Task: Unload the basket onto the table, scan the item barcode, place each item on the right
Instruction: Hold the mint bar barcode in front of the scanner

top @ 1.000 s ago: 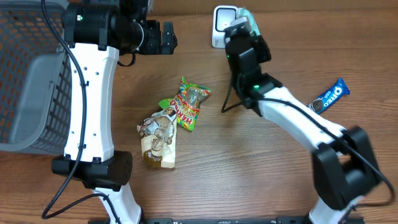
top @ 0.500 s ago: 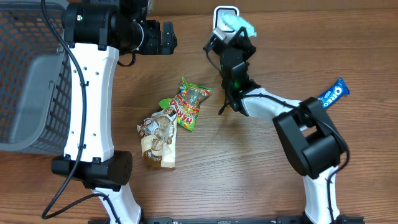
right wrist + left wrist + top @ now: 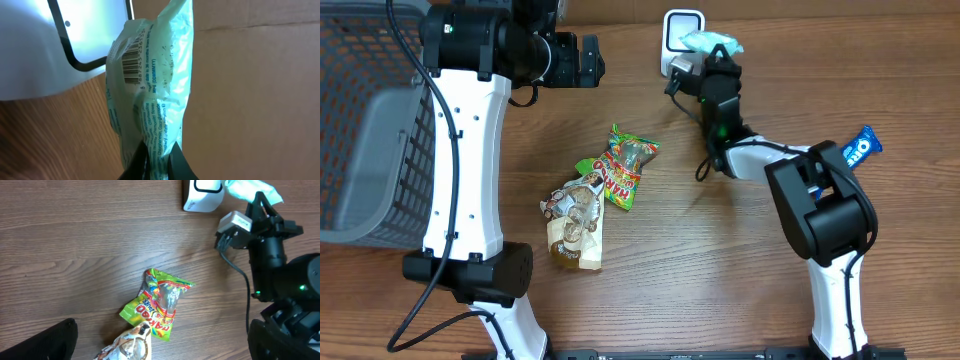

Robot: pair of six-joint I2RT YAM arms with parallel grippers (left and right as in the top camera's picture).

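Right gripper (image 3: 153, 159): jaws clamped on the lower end of the pale green packet (image 3: 150, 95); the grip has held throughout the last second.
Task item: the packet is raised off the table at the far edge, just beside the right side of the scanner (image 3: 680, 30).
Change, arm: the right arm's wrist has swung round near the scanner, and the forearm now lies closer to its own base.
Change, packet: a second ago it stood over the scanner's right upper corner. It now lies across, its free end pointing left.
Barcode (image 3: 131, 62): visible in the right wrist view on the upper part of the packet, next to the scanner's lit window.
Bearing on task: judged to be the presenting step, the wrist turning the label to find the window. Whether a read has registered cannot be told.
Concern: the barcode faces the wrist camera, so it may be angled away from the window; a further turn looks needed.
Left gripper (image 3: 586, 61): jaws apart, empty, unmoved at far left-centre.
Other items: gummy bag (image 3: 625, 165), brown snack packet (image 3: 575, 225) and Oreo pack (image 3: 856, 150) lie where they lay.
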